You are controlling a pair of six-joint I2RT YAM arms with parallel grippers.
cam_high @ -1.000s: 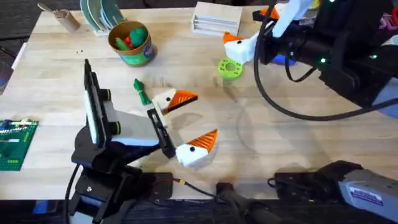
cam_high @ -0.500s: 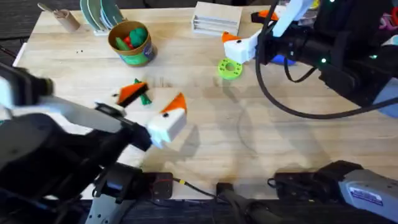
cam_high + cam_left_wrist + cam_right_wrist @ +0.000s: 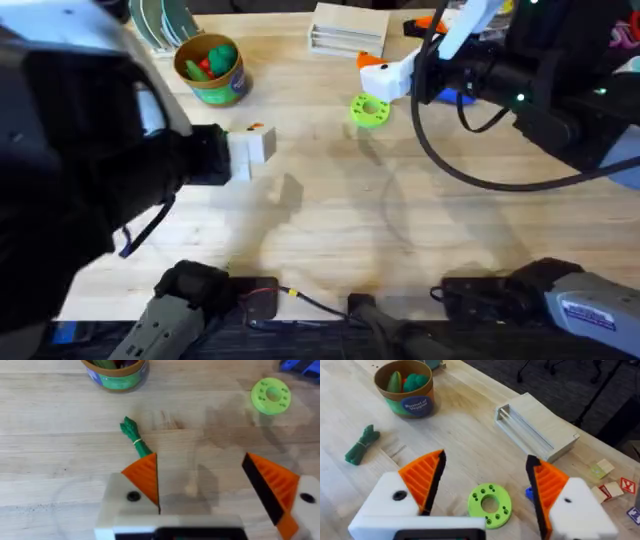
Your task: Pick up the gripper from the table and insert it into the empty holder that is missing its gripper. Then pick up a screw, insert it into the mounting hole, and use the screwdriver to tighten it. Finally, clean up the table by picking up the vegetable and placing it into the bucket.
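The vegetable (image 3: 135,440) is slim and dark green and lies flat on the wood. Its lower end sits just past one orange fingertip of my left gripper (image 3: 200,462), which hangs above it, open and empty. It also shows as the green vegetable (image 3: 362,445) off to the side of my right gripper (image 3: 486,467), also open and empty. The bucket (image 3: 210,68) stands at the back left with toy food in it. A blue piece (image 3: 300,365), apparently the screwdriver, peeks in by the right arm. The loose gripper, the empty holder and the screw are out of view.
A bright green ring disc (image 3: 368,110) lies under the right gripper (image 3: 400,42). A pale wooden box (image 3: 345,30) and a plate rack (image 3: 165,20) stand along the back edge. My left arm (image 3: 80,150) looms dark over the table's left side.
My left arm has risen close under the camera and carried its gripper from the front middle back and left, over the vegetable. The right arm has not moved.
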